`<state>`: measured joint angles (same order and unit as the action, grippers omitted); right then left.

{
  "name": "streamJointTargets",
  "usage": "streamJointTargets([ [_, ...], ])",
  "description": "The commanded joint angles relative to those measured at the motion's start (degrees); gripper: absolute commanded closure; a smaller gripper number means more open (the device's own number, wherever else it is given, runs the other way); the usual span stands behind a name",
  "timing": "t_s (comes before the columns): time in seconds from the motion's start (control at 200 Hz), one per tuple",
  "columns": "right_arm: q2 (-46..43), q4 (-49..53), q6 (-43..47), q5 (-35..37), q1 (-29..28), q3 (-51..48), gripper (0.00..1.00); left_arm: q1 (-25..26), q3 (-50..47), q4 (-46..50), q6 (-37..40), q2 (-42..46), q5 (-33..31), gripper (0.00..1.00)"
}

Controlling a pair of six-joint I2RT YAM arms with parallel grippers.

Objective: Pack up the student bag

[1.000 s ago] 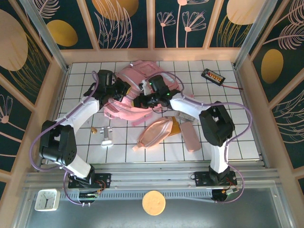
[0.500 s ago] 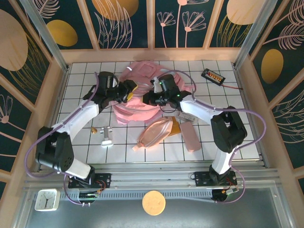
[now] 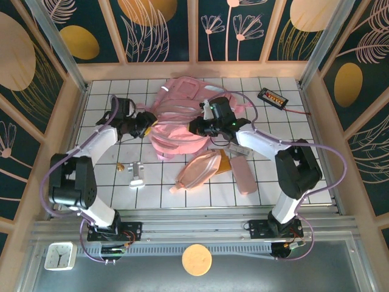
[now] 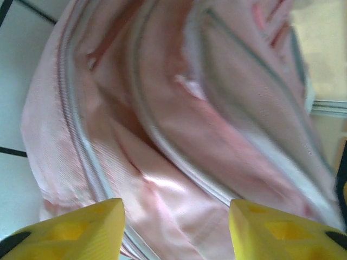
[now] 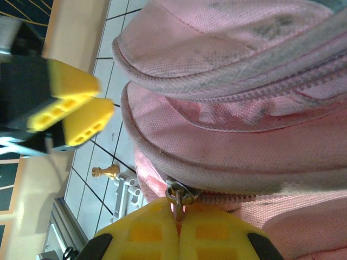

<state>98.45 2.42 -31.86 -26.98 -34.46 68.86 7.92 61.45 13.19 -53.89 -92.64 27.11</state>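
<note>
Top view: student bag (image 3: 176,137) slumped on the counter (image 3: 304,170), centre toward the far side. Left tool (image 3: 148,120) sits at the bag's left edge and right tool (image 3: 193,127) on its right half. Peach pouch (image 3: 199,170) and slim pink case (image 3: 245,174) lie just near of the bag, outside it. A small white part (image 3: 137,179) is further left.

Left wrist: left tool's fingers stand apart with nothing between them. Bag fabric and zip lines lie just beyond (a bit blurred).

Right wrist: right tool is clamped on a zip pull (image 5: 176,194) at a bag seam, with the left tool off to the left over the tiles.

Status, my read: early. The step in hand looks like opening the zip, and I see nothing inside the bag. All the loose items are left to load, then closing.
</note>
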Motion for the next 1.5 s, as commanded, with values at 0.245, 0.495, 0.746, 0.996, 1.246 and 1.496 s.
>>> streamJointTargets([
  [0.245,-1.5,-1.8,0.0,-3.5,-0.1,-1.0,1.00,2.8,-6.9,-17.8,-6.1,-6.7,5.4,0.95],
  [0.495,4.7,-11.2,-10.8,-6.6,-4.6,0.9,1.00,7.5,-9.0,-26.1,-10.3,-9.6,6.5,1.00],
  [0.746,15.2,-12.7,-15.5,-7.5,-8.8,10.8,1.00,7.7,-9.8,-26.3,-9.0,-8.1,7.3,1.00],
  [0.996,17.2,-12.0,-17.2,-4.6,-8.6,12.9,1.00,6.7,-11.4,-22.3,-5.9,-2.8,7.5,0.84],
  [1.246,4.7,-7.5,-13.9,-0.4,-3.4,5.3,1.00,-2.1,-13.3,-11.8,0.4,7.0,5.2,0.33],
  [1.496,-5.3,-0.2,-9.1,-1.1,2.7,0.5,1.00,-2.6,-7.7,-16.9,-1.0,-1.2,5.0,0.27],
])
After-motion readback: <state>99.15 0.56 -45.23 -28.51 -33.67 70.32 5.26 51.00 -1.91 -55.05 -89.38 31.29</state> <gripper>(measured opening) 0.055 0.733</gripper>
